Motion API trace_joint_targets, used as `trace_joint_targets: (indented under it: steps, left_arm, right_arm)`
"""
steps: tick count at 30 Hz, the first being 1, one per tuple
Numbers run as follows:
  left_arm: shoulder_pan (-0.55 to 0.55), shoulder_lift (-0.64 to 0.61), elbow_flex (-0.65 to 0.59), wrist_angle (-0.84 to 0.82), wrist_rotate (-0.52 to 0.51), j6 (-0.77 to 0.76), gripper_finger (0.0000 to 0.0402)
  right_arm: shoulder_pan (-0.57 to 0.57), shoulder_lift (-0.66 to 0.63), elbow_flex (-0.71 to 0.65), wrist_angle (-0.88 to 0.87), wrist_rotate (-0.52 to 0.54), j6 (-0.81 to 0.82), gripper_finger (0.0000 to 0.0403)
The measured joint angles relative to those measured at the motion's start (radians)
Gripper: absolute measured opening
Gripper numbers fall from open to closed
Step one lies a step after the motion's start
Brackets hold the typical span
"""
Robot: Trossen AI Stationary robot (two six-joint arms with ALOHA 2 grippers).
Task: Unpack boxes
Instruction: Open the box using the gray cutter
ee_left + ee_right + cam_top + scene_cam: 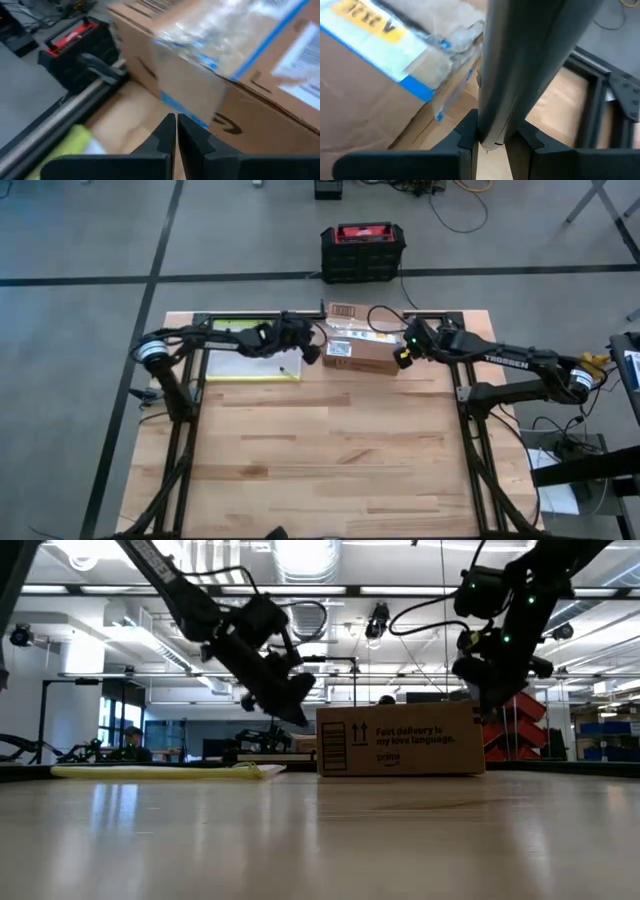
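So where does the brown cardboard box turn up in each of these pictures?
High view: brown cardboard box at the table's far edge, centre.
Low view: right of centre.
Left wrist view: fills the upper right.
Right wrist view: left side.
Shared landmark: its blue tape.

Near half of table open; box, yellow-edged pouch, both grippers crowd upper centre of frame.

Box: matt brown corrugated cardboard, glossy clear tape, white paper labels. Counter: pale wood planks, smooth with a slight sheen. Pouch: apparently clear glossy plastic, yellow-edged.
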Motion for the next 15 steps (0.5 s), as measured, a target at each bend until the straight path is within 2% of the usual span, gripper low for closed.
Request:
trace_joint_targets:
  steps: [4, 9, 13, 15]
  left_arm:
    - [-0.037, 0.061, 0.001, 0.031, -0.001, -0.040, 0.0001]
    - [-0.162, 0.063, -0.001, 0.003, -0.024, -0.047, 0.0001]
    - [-0.291, 0.030, -0.002, -0.081, -0.157, -0.082, 0.0001]
    - [-0.359, 0.015, -0.002, -0.143, -0.192, -0.125, 0.0001]
  right_arm:
    - [0.033, -0.012, -0.043, 0.048, -0.064, 0.000, 0.0050]
    - [0.157, -0.029, -0.053, 0.014, -0.055, 0.072, 0.0050]
    - [0.316, -0.047, -0.053, -0.031, -0.021, 0.200, 0.0050]
    - [0.401, -0.054, -0.053, -0.068, -0.007, 0.271, 0.0050]
